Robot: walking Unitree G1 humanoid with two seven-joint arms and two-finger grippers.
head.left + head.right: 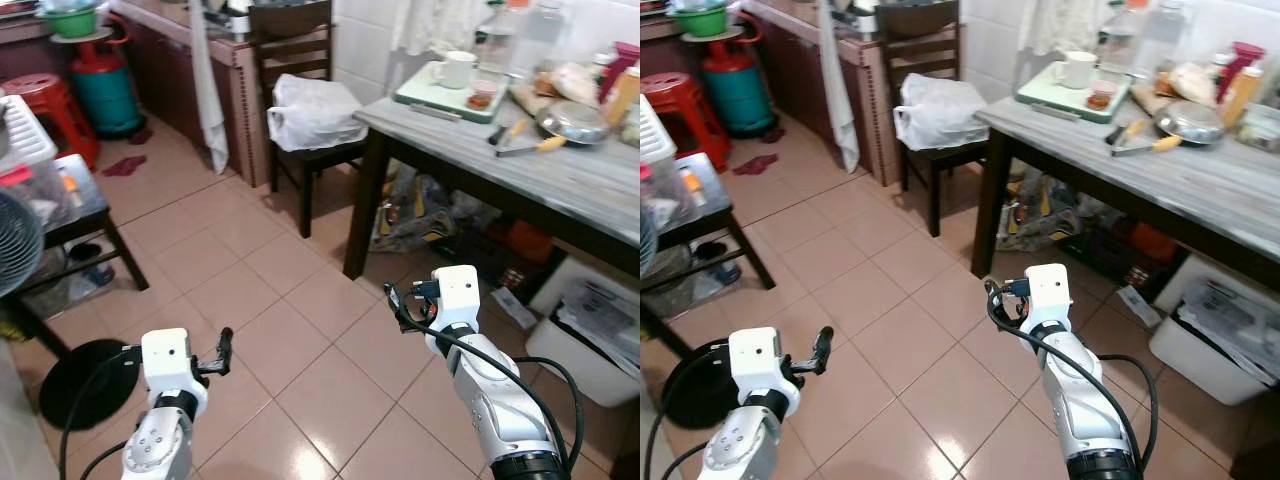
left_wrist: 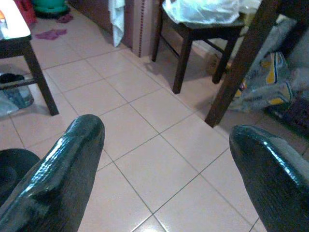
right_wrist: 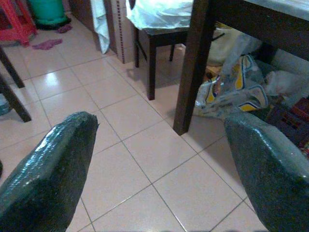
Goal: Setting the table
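Grey wood-grain counter (image 1: pixel 560 170) was up ahead on my right, and that's where all the table stuff sat. I had both arms held at about counter height over the tiled floor (image 1: pixel 260 300), well short of it. Left gripper (image 2: pixel 164 159) had its fingers (image 2: pixel 67 164) spread wide with nothing between them, same story on the right gripper (image 3: pixel 159 159), wide apart and empty.

On the counter's far corner was a pale green tray (image 1: pixel 440 98) with a white mug (image 1: pixel 455 68) and a small cup (image 1: pixel 483 93) on it. Couldn't tell if the mug had anything in it; the small cup looked like it had something reddish inside. Further along lay a shallow metal pan (image 1: pixel 572 122), and a knife with a yellow handle beside it. Bottles and bags crowded the back by the wall, too jumbled to sort out.

My guess on handling: the mug is ceramic, stiff, slick and breakable, so I'd pinch the rim or go across the body rather than trust the handle. The pan looked light but shallow, so the rim was the obvious spot. The tray would tip if taken by one edge with cups on it.

A dark chair (image 1: pixel 300 120) at the counter's end had a white plastic bag (image 1: pixel 312 110) sitting on the seat, probably soft and floppy. Under the counter more bags were stuffed, and a white bin (image 1: pixel 585 345) stood by the right side.
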